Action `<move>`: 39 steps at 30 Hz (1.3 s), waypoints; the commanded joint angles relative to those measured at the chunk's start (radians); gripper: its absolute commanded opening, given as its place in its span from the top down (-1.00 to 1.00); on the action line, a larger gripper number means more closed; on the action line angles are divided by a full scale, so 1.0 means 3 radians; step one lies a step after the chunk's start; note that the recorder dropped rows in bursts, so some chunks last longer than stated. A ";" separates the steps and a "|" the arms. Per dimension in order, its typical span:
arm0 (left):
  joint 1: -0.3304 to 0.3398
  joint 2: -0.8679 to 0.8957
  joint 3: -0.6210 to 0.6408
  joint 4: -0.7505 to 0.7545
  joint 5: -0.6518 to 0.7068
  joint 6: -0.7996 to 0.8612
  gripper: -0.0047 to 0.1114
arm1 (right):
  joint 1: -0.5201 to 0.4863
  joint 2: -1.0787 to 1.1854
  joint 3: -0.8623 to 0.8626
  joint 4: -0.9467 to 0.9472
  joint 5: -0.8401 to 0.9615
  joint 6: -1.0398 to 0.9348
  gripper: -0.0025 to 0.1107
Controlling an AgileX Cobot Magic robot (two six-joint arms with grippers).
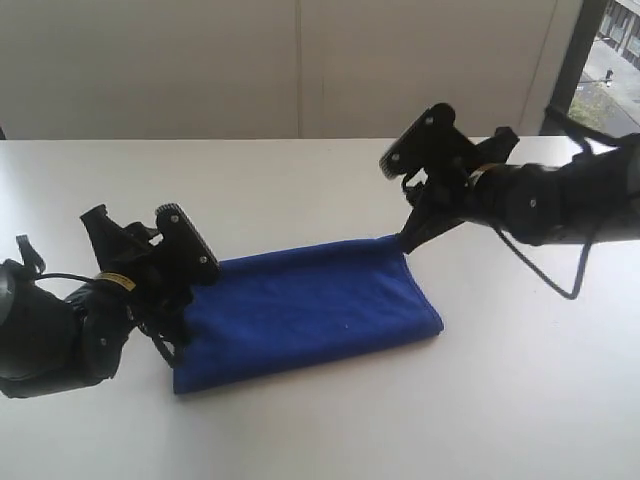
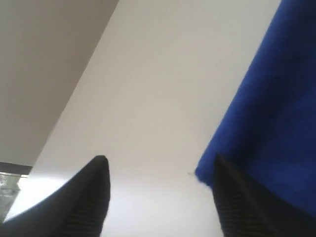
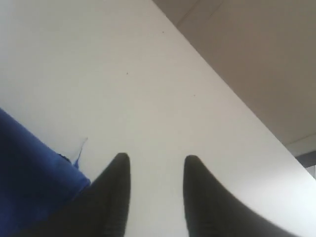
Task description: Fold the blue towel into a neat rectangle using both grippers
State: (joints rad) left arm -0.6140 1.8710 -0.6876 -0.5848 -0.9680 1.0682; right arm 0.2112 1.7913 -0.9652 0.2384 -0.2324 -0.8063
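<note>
The blue towel (image 1: 310,305) lies flat on the white table (image 1: 300,180), near the middle of the exterior view, as a thick oblong. Its long sides run from the lower left up toward the right. The edges are fairly even, and the near right corner is rounded and plump.

The left gripper (image 2: 158,163) sits low at the towel's left end. Its jaws stand wide apart, with bare table and a corner of the towel showing between them. In the left wrist view a corner of the blue cloth lies just beside one fingertip (image 2: 224,170), and I cannot tell whether it touches. That finger partly covers the cloth's edge.

The right gripper (image 3: 155,160) is at the towel's far right corner, and its arm reaches in from the right side of the exterior view. Its jaws are parted by a narrower gap, with bare table between them and nothing clamped. In the right wrist view the blue cloth lies beside one finger (image 3: 116,177), outside the gap, and a thin loose thread (image 3: 81,148) sticks out from its corner.

A pale wall (image 1: 200,60) rises behind the table, and a window (image 1: 615,50) shows at the far right
</note>
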 commanded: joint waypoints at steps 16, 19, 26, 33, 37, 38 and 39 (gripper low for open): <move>0.0438 -0.0259 -0.1265 -0.1046 0.4265 -0.0346 0.92 | -0.0017 0.0516 -0.1134 0.0190 0.3179 0.0189 0.96; 0.0576 -0.0216 -0.1265 -0.0620 0.4539 -0.0718 0.92 | -0.0008 0.0646 -0.1134 0.0197 0.3209 0.0189 0.96; 0.0610 -0.0159 -0.1235 -0.0185 0.4499 -0.1110 0.92 | -0.0008 0.0772 -0.1127 0.0165 0.3485 0.0169 0.96; 0.0609 -0.0159 -0.1235 -0.0177 0.4575 -0.1110 0.92 | 0.0006 0.0772 -0.1067 0.0165 0.3865 0.0169 0.96; 0.0609 -0.0159 -0.1235 -0.0095 0.4700 -0.1103 0.92 | 0.0088 0.0740 -0.0985 0.0018 0.3885 0.0326 0.96; 0.0609 -0.0159 -0.1235 -0.0035 0.4736 -0.1110 0.92 | 0.0088 0.0673 -0.0992 0.0018 0.3857 0.0361 0.96; 0.0609 -0.0159 -0.1235 -0.0011 0.4779 -0.1110 0.92 | 0.0088 0.0591 -0.1007 0.0012 0.3796 0.0388 0.96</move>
State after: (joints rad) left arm -0.4328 1.8288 -1.0657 -0.6027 0.4217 0.7418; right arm 0.2327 2.0054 -1.2709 0.2579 0.9121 -0.7122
